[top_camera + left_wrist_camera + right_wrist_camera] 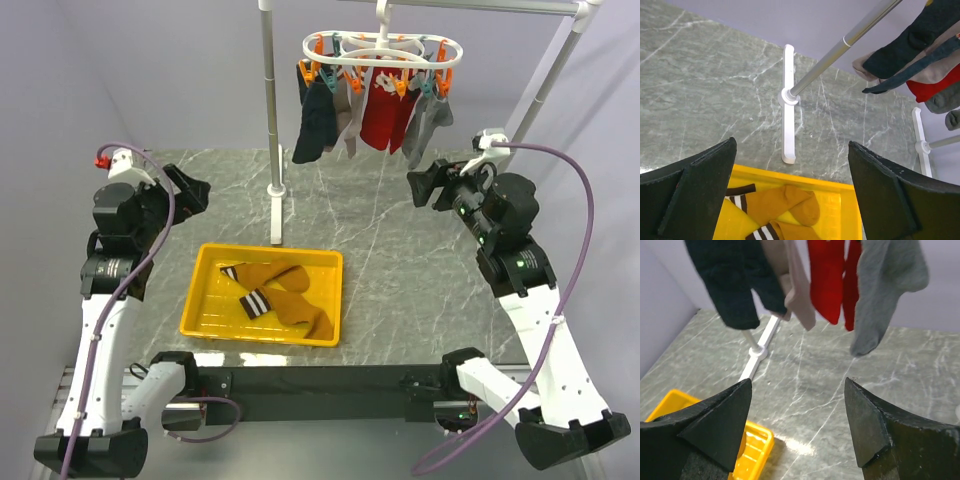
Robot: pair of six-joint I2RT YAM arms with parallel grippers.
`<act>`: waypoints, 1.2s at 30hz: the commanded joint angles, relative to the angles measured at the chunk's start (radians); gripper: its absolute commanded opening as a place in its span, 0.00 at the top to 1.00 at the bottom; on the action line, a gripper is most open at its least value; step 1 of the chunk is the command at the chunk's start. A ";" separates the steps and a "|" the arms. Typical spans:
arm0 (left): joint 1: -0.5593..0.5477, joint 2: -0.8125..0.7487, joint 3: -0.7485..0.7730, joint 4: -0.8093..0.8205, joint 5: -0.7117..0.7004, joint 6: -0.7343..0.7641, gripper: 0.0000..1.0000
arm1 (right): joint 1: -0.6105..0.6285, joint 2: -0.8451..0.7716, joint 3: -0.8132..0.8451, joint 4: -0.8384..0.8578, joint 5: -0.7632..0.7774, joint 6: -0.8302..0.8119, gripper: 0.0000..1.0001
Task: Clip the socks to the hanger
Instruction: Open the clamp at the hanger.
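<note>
The mustard-brown socks [280, 290] with striped cuffs lie in a yellow tray [200, 300] at the table's front middle; the left wrist view shows the socks [775, 210] between my fingers, well below them. The white oval hanger [380, 50] with orange and teal clips hangs from the rack's top bar at the back. My left gripper [190, 190] hovers open at the left, above and left of the tray. My right gripper [428, 185] hovers open at the right, below the hanger. Neither holds anything.
Dark navy [315, 125], beige, red [385, 115] and grey [430, 120] socks hang from the hanger. The rack's white pole [270, 110] and its foot [277, 215] stand just behind the tray. A slanted rack leg [545, 80] rises at the back right.
</note>
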State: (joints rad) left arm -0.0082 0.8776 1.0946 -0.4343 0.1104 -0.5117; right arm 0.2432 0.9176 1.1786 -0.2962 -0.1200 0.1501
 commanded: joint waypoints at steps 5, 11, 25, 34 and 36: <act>-0.006 -0.040 0.018 0.002 -0.008 0.036 0.01 | 0.008 0.092 0.141 -0.005 0.080 -0.001 0.19; -0.009 -0.081 -0.119 0.181 0.277 -0.010 0.01 | 0.050 0.148 0.183 0.054 0.118 -0.112 0.18; -0.114 -0.098 -0.231 0.427 0.399 -0.059 0.06 | 0.082 0.368 0.421 0.117 0.077 -0.188 0.24; -0.274 -0.032 -0.174 0.385 0.318 0.030 0.07 | 0.208 0.477 0.536 0.134 0.302 -0.228 0.25; -0.280 -0.023 -0.173 0.388 0.318 0.035 0.07 | 0.220 0.498 0.555 0.137 0.368 -0.222 0.25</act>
State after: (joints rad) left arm -0.2749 0.8501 0.8722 -0.0792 0.4446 -0.5148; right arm 0.4446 1.4006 1.6718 -0.2020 0.1120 -0.0509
